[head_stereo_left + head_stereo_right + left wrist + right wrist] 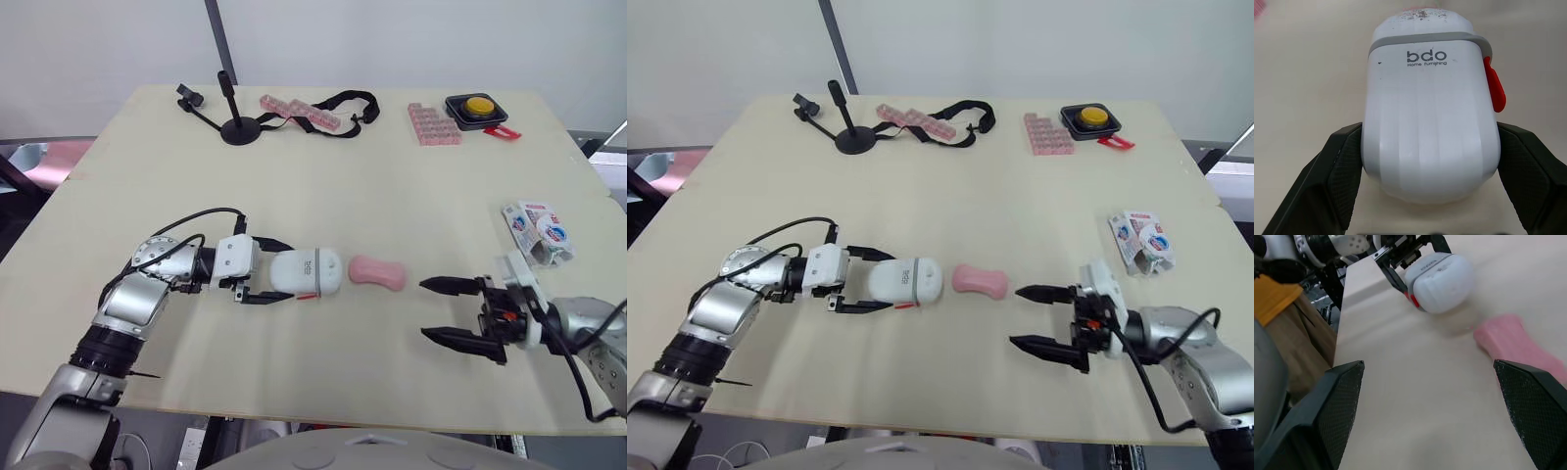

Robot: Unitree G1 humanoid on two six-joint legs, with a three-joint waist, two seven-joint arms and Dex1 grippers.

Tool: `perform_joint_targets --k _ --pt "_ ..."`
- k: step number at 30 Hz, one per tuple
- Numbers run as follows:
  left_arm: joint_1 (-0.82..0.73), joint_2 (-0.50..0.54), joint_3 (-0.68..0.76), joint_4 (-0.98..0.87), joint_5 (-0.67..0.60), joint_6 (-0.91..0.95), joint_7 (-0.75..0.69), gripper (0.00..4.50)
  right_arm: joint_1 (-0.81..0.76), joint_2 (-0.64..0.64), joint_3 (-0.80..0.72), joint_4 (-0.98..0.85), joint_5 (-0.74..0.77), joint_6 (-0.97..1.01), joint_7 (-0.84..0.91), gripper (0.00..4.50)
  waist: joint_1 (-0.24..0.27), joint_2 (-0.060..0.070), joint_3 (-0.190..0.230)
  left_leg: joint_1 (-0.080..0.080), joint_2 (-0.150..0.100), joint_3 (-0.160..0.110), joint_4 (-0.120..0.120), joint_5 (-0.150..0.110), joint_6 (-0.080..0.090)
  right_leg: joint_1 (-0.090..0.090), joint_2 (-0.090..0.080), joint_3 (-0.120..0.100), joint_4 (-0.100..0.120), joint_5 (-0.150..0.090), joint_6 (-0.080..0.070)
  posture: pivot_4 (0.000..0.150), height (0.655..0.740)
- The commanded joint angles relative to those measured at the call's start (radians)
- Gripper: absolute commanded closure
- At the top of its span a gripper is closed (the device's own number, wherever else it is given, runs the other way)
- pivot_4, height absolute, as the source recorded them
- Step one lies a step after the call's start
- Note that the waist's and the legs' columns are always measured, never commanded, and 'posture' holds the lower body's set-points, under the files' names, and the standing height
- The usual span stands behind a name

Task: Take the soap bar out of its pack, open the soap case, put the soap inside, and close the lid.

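The pink, waisted soap bar [377, 273] lies bare on the pale wooden table [392, 186], just beside the rounded end of the white plastic soap case [306, 271] with its red latch; whether the two touch is unclear. The left gripper [290, 271] clamps the case's sides, and the lid looks closed. The right gripper [424, 309] is spread wide and empty, near the soap. The printed cardboard pack [538, 232] sits well apart, its inside hard to make out.

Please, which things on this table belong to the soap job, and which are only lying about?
For the job: soap case, pink soap bar, soap pack.
Lying about: black stand, black strap, pink strip, pink block, yellow button box, red tag.
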Motion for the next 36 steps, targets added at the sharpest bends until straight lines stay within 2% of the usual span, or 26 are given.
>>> perform_joint_targets --k 1,7,12,22,32,36 --pt "0.033 -0.019 0.031 -0.101 0.005 -0.077 0.071 1.04 -0.088 0.028 0.002 -0.086 0.082 0.132 -0.158 0.0 0.002 0.0 0.0 0.0 0.0 0.0 0.0 0.0 0.0 0.0 0.0 0.0 0.0 0.0 0.0 0.15 0.7385" --pt "0.036 -0.069 -0.005 -0.12 0.113 -0.178 0.184 1.04 -0.288 0.046 0.041 -0.089 0.294 0.494 -0.409 0.0 0.005 0.0 0.0 0.0 -0.001 0.0 0.0 0.001 -0.001 0.0 0.0 0.002 0.0 0.0 0.0 0.15 0.7385" --pt "0.019 -0.075 -0.025 -0.095 0.174 -0.273 0.225 1.04 -0.353 0.081 0.011 -0.018 0.548 0.681 -0.58 0.0 0.012 0.0 0.0 0.0 0.0 0.0 -0.002 0.001 -0.002 0.0 0.001 0.002 0.0 0.0 0.0 0.15 0.7385" --pt "0.009 -0.063 -0.053 -0.07 0.199 -0.382 0.253 1.04 -0.401 0.135 0.017 0.084 0.721 0.738 -0.777 0.0 0.022 0.0 0.0 0.0 0.0 0.0 -0.002 0.001 -0.003 -0.001 0.001 0.001 0.0 0.0 0.0 0.15 0.7385" --pt "0.002 -0.069 -0.071 -0.06 0.199 -0.366 0.27 1.04 -0.411 0.147 0.023 0.093 0.756 0.729 -0.826 0.0 0.033 0.0 0.0 -0.001 0.0 0.0 -0.002 0.001 -0.003 -0.001 0.001 -0.001 0.001 0.0 0.0 0.15 0.7385" --pt "-0.004 -0.07 -0.077 -0.059 0.198 -0.364 0.272 1.04 -0.415 0.158 0.028 0.094 0.763 0.723 -0.842 1.11 0.034 0.0 0.0 -0.001 0.0 0.0 -0.002 0.001 -0.003 -0.001 0.001 -0.001 0.001 0.0 0.0 0.15 0.7385"
